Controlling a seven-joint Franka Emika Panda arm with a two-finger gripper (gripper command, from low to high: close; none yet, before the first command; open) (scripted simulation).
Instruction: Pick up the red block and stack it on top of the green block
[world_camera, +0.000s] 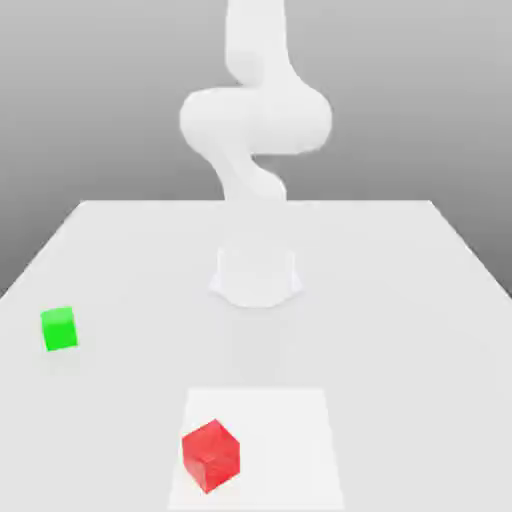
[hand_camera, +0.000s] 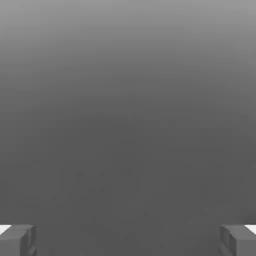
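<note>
The red block (world_camera: 210, 454) lies on the white table near its front edge, turned a little on its base, on a brighter square patch (world_camera: 285, 430). The green block (world_camera: 59, 329) sits on the table at the exterior view's left, well apart from the red one. In the hand view my gripper (hand_camera: 128, 241) is open, its two grey fingertips (hand_camera: 20, 240) standing far apart with nothing between them, facing a plain grey background. The white arm (world_camera: 255, 130) rises from its base (world_camera: 256, 275) at the table's middle.
The white table (world_camera: 400, 300) spreads wide around the arm's base, its back edge running across the middle of the exterior view. Beyond it is a plain grey backdrop.
</note>
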